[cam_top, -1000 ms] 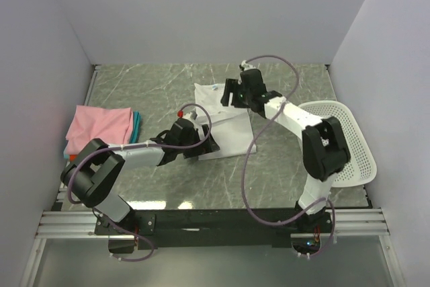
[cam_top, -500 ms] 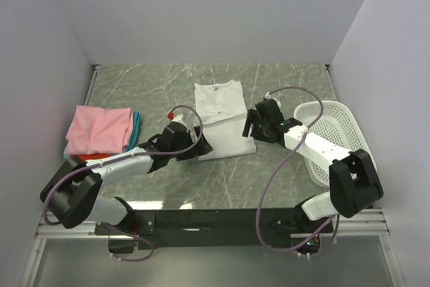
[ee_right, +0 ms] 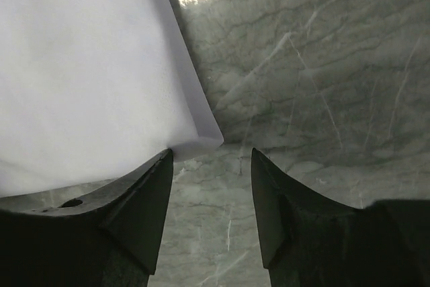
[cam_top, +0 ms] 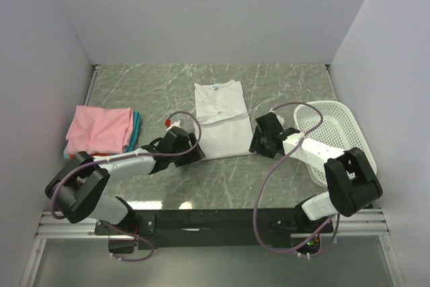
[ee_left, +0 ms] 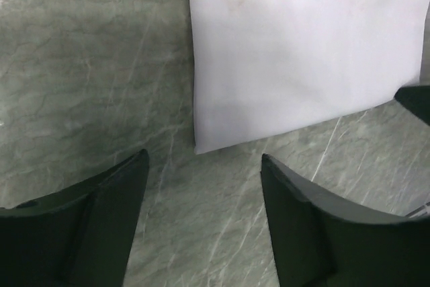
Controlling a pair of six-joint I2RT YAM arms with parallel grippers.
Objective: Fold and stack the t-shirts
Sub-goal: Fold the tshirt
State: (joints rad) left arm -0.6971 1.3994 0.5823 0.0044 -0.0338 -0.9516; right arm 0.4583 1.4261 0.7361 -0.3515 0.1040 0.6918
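Observation:
A plain white t-shirt [cam_top: 218, 119], folded into a long rectangle with a small blue neck label [cam_top: 216, 88] at its far end, lies flat mid-table. My left gripper [cam_top: 195, 153] is open and empty just off its near left corner. In the left wrist view the shirt [ee_left: 302, 52] lies ahead of the gripper [ee_left: 205, 166], apart from it. My right gripper [cam_top: 254, 145] is open and empty at the near right corner. In the right wrist view the shirt corner [ee_right: 201, 140] sits by the left fingertip [ee_right: 158, 166] of the gripper [ee_right: 211, 158]. A pink shirt [cam_top: 101, 129] tops a folded stack with a teal edge [cam_top: 137, 124].
A white perforated basket [cam_top: 342, 139] stands at the right edge, beside the right arm. The folded stack sits by the left wall, with an orange-red edge [cam_top: 68, 154] showing under it. Grey walls close three sides of the marble table [cam_top: 222, 179].
The right gripper swung from the shirt's far end down to its near right corner. The left gripper drew back off the cloth to the near left corner. The shirt lies as wide as before.

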